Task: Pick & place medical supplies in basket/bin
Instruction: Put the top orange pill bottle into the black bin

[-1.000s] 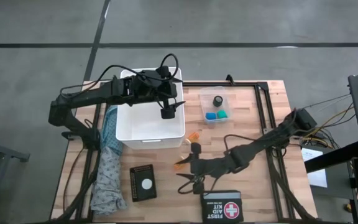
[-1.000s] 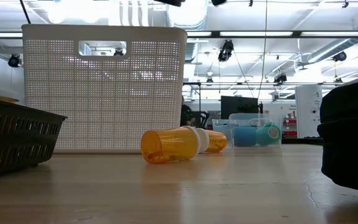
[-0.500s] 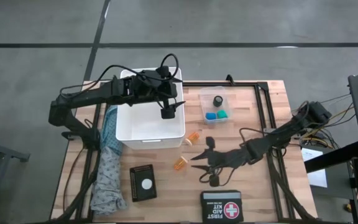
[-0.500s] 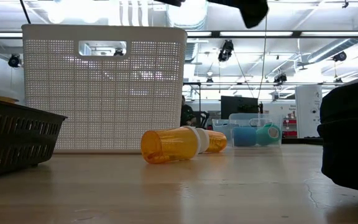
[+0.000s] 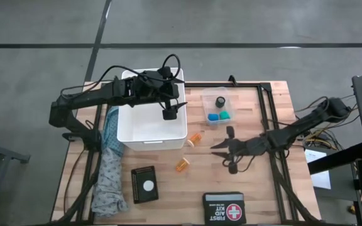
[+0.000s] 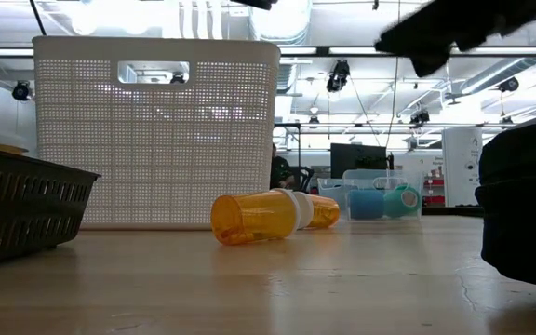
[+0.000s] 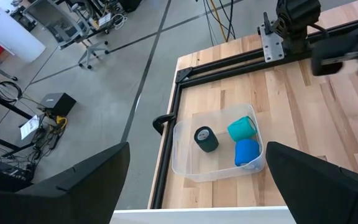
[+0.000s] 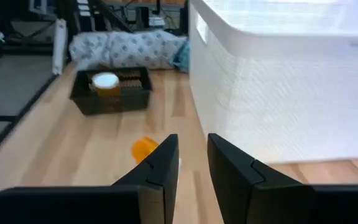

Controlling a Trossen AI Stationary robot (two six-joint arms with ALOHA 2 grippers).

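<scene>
Wooden tabletop (image 5: pixel 250 182) below me: two orange pill bottles (image 5: pixel 182 165) lie at four to five o'clock of the white basket (image 5: pixel 153 129). Left jaws (image 5: pixel 168 113) hover apart over its three o'clock rim; right jaws (image 5: pixel 227 150) hang nearly together, empty, three o'clock of the bottles.

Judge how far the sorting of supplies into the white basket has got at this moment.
Little looks done: the white basket appears empty. Nothing is in hand; the left gripper hovers over it, the right gripper hangs empty. Left: two orange pill bottles on the table, the patterned cloth, and three round pieces in the clear tub.
</scene>
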